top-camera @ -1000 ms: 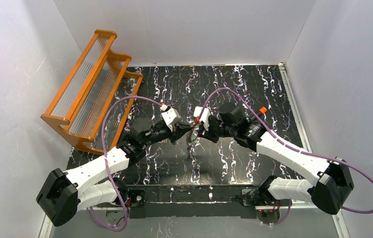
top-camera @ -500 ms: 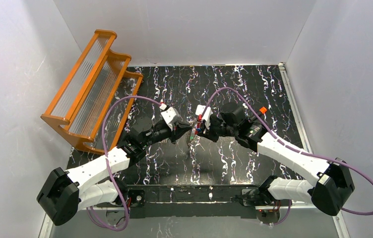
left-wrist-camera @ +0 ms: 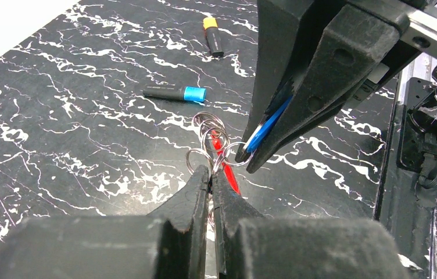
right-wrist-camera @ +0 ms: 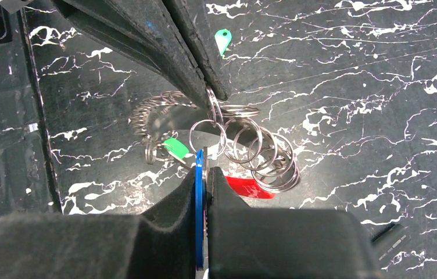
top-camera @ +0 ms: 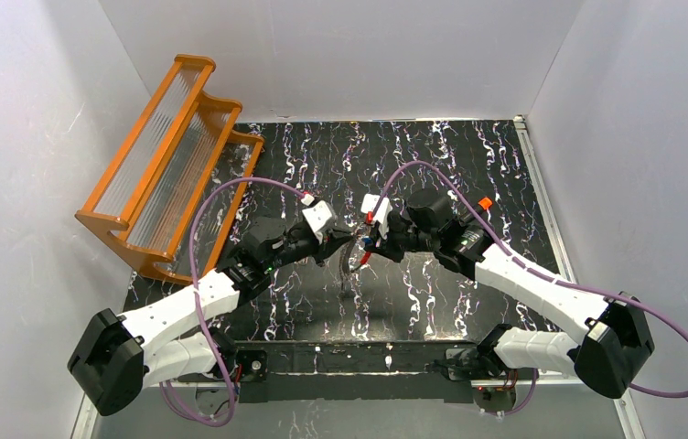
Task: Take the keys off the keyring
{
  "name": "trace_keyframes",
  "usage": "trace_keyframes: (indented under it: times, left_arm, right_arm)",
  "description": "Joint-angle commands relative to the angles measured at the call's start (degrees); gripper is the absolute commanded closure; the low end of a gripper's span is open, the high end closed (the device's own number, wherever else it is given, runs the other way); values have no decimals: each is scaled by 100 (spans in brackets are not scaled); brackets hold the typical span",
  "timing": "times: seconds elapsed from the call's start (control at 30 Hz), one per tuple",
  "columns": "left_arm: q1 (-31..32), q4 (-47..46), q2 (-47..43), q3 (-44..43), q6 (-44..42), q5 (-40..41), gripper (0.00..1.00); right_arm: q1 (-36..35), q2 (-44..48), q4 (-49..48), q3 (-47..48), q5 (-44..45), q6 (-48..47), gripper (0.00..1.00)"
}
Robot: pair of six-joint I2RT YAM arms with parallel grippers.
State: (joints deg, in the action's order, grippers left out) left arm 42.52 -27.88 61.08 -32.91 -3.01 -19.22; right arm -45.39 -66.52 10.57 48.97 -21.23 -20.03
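The keyring [right-wrist-camera: 251,145] is a cluster of silvery linked rings held in the air between both grippers over the table's middle. My left gripper [left-wrist-camera: 211,172] is shut on one ring of it. My right gripper [right-wrist-camera: 203,170] is shut on the blue key [right-wrist-camera: 199,215], which still hangs on a ring [left-wrist-camera: 268,125]. A red key [right-wrist-camera: 250,188] and a green key [right-wrist-camera: 176,146] dangle from the rings. A loose green key [right-wrist-camera: 222,39] lies on the table beyond. In the top view the grippers meet tip to tip at the keyring [top-camera: 359,249].
An orange slatted rack [top-camera: 171,155] leans at the back left. A black cylinder with a blue tip [left-wrist-camera: 174,92] and one with an orange tip [left-wrist-camera: 212,42] lie on the black marbled table [top-camera: 468,155]. White walls enclose it.
The left wrist has rolled and moved slightly to the right. The right gripper has shifted little, and the red key now hangs lower between them. Both grips have held.
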Motion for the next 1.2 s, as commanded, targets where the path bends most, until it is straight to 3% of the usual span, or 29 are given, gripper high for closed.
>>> trace_keyframes:
  times: [0.0, 0.53, 0.77, 1.07, 1.17]
  left_arm:
    - [-130, 265, -23, -243, -414, 631, 100]
    - [43, 748, 109, -384, -1009, 46, 100]
    - [339, 1533, 303, -626, -1592, -10, 100]
    - [505, 1444, 269, -631, -1453, -324, 100]
    - [504, 1292, 128, -543, -1351, -55, 90]
  right_arm:
    - [4, 140, 421, 279, -303, -112, 99]
    - [8, 296, 346, 442, -198, -337, 99]
    - [5, 149, 405, 747, -382, -517, 99]
    - [3, -118, 548, 883, -323, -923, 99]
    - [3, -132, 651, 922, -264, -1113, 99]
